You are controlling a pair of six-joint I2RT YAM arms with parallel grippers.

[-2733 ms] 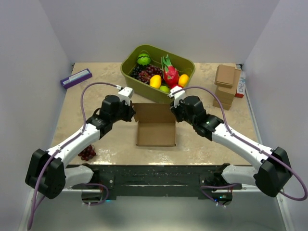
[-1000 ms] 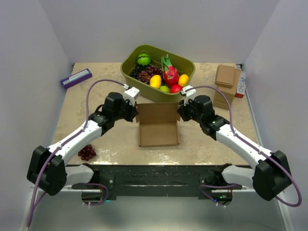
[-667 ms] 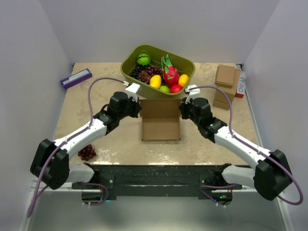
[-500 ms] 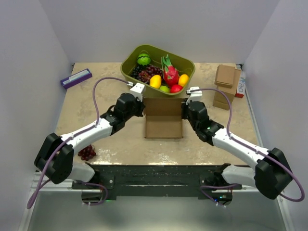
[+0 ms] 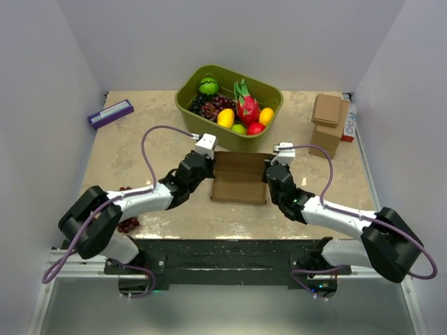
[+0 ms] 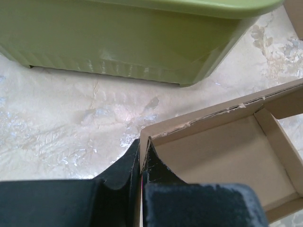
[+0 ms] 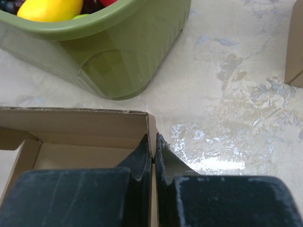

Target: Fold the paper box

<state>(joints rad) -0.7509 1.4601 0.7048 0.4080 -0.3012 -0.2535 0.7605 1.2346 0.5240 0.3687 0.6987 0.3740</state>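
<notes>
The paper box [image 5: 239, 183] is a plain brown cardboard tray, open side up, on the table in front of the green bin. My left gripper [image 5: 209, 166] is shut on the box's left wall; the left wrist view shows the wall [image 6: 140, 156] pinched between my fingers. My right gripper [image 5: 269, 173] is shut on the box's right wall, seen pinched in the right wrist view [image 7: 152, 137]. The box's inside [image 6: 222, 156] is bare, with its far wall [image 7: 75, 124] standing.
A green bin [image 5: 192, 98] of toy fruit stands just behind the box, and shows close in both wrist views [image 6: 142, 42] [image 7: 113, 61]. A stack of smaller brown boxes [image 5: 327, 124] is at the right. A purple item [image 5: 110, 112] lies far left. Grapes [image 5: 128, 222] lie near left.
Both grippers have carried the box to the right. The arms have moved right and lowered; both stay clamped on the side walls.
</notes>
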